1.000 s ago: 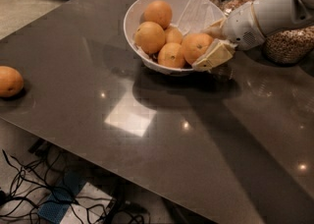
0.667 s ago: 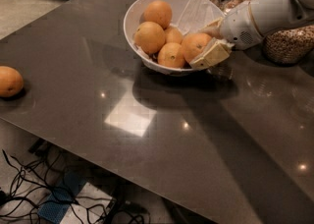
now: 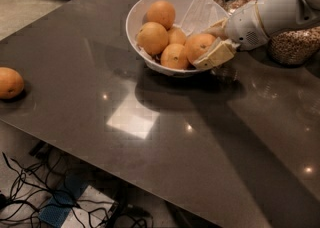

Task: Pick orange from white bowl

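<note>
The white bowl [image 3: 131, 18] stands at the back of the dark table and holds several oranges on a crinkled white liner. My gripper [image 3: 204, 47] reaches in from the right over the bowl's right rim. Its cream fingers [image 3: 216, 55] lie on either side of the rightmost orange [image 3: 196, 44], one in front and one behind, closed on it. That orange still rests in the bowl beside the others [image 3: 152, 37].
A lone orange [image 3: 9, 83] lies on the table's left edge. Glass jars of grains [image 3: 292, 47] stand at the back right behind my arm. The dark table [image 3: 150, 137] ends at the front, with cables on the floor below [image 3: 60, 202].
Almost nothing differs; the gripper has stayed at the rightmost orange in the bowl, shifting only slightly.
</note>
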Motion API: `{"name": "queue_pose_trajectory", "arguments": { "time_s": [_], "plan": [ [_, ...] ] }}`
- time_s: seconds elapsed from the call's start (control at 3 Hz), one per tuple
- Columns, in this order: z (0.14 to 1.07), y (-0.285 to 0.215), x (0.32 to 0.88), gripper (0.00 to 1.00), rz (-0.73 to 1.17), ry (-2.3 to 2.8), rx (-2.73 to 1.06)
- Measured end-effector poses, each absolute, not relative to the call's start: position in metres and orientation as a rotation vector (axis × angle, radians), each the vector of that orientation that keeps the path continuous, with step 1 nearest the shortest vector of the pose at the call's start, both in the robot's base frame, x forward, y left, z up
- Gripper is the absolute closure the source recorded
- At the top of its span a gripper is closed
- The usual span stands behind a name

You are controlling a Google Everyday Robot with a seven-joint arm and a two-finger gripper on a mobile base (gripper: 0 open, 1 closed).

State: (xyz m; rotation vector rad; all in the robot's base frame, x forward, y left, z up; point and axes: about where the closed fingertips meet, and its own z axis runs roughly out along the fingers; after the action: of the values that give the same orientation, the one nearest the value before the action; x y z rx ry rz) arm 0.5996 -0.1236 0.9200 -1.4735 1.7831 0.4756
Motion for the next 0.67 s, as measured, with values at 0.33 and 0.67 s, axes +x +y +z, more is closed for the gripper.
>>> {"name": "queue_pose_trajectory", "arguments": {
  "time_s": [0.33, 0.67],
  "plan": [
    [0.934, -0.130, 0.602, 1.00, 0.511, 1.728, -1.444],
    [0.953, -0.137, 0.609, 1.00, 0.508, 1.668, -1.427]
  ]
}}
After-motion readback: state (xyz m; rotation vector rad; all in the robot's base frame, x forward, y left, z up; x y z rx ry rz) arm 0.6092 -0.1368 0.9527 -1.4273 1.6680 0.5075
